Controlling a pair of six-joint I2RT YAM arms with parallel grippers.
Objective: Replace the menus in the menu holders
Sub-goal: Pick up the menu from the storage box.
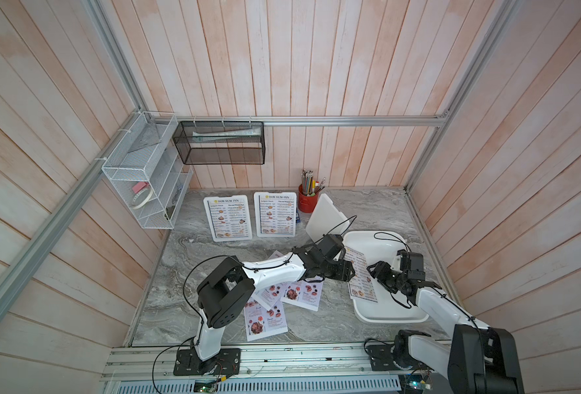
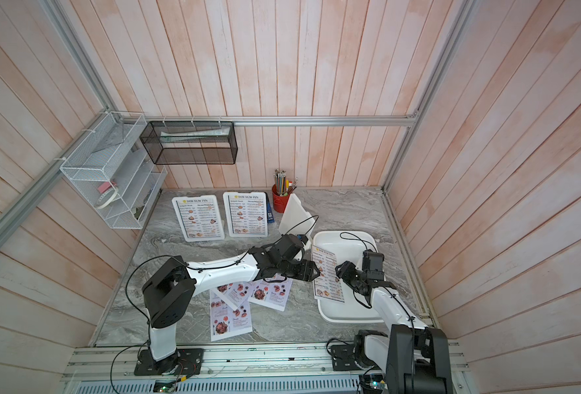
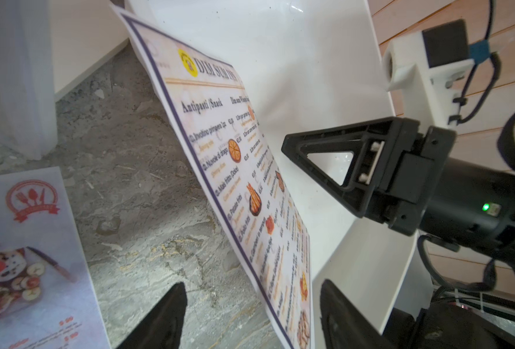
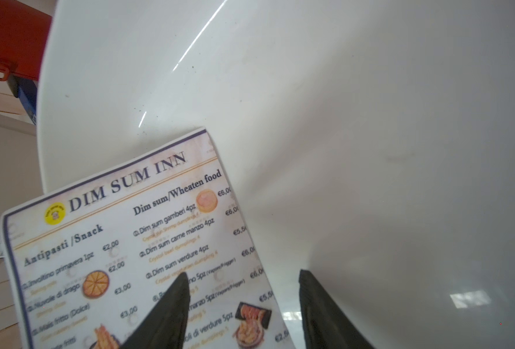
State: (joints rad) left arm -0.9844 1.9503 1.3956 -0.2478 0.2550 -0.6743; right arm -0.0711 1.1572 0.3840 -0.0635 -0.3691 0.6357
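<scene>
- Right wrist view: my right hand [image 4: 242,272], spread apart, straddles an edge of the menu [image 4: 123,241] headed "DIM SUM INN", "Antipasti /Snack".
- Opposite, my left hand [image 3: 253,282], also apart, flanks its other edge.

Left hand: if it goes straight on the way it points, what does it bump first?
Probably the DIM SUM INN menu: its edge sits inside the open left hand, white tray behind.

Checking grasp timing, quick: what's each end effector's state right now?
Left end effector: open, jaws astride the DIM SUM INN menu edge.
Right end effector: open, holding nothing.
</scene>
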